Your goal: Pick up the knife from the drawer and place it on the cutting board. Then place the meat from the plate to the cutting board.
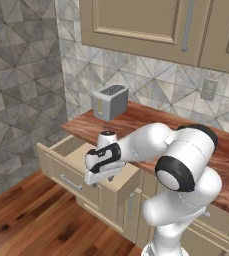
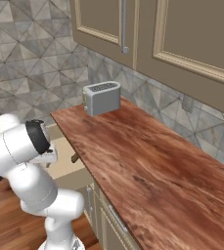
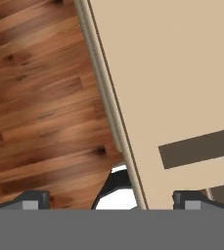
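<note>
Below my hand, nearest of all, my two fingertips stand wide apart with nothing between them; my gripper is fully open and empty. Between them runs the front wall of the drawer, with wood floor on one side and the light tan drawer bottom on the other. Beside that bottom is a dark brown bar that is the shaded inner face of the drawer's side wall, and I cannot make out a blade. From the right base view a small dark end pokes out beside the counter edge, likely the knife.

From the left base view my gripper hangs over the pulled-out drawer, just above its interior. Farther back, a toaster stands on the wooden counter.

As I judge it, the drawer is already open and I am lining up for the knife. Grasping it, carrying it to the board and moving the meat are all still left.
</note>
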{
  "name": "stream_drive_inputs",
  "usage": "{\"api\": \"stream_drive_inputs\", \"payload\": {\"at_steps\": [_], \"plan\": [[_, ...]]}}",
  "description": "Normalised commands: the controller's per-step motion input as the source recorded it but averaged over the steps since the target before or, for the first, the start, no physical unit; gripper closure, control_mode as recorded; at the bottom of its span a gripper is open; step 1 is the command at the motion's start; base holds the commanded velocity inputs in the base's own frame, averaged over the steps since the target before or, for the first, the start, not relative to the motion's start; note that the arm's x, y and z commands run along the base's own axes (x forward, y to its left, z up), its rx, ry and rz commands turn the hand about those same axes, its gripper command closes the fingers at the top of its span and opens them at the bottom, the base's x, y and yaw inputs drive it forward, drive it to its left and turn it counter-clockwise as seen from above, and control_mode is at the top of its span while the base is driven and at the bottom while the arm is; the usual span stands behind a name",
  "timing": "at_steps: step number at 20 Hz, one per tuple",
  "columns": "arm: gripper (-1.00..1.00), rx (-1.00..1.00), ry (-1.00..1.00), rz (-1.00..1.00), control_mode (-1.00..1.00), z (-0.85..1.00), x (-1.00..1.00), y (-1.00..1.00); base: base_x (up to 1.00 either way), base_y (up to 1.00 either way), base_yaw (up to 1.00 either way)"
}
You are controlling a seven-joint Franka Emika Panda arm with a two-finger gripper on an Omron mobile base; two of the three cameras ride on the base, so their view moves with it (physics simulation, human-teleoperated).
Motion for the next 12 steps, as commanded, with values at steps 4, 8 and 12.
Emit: {"api": "stream_drive_inputs", "payload": {"at_steps": [4, 8, 12], "plan": [[-1.0, 0.0, 0.0, 0.06, -1.0, -0.4, 0.22, 0.0, 0.0, 0.0, 0.0], [-1.0, 0.0, 0.0, 0.06, -1.0, -0.33, 0.23, 0.0, 0.0, 0.0, 0.0], [-1.0, 0.0, 0.0, 0.06, -1.0, -0.32, 0.19, 0.0, 0.0, 0.0, 0.0]]}}
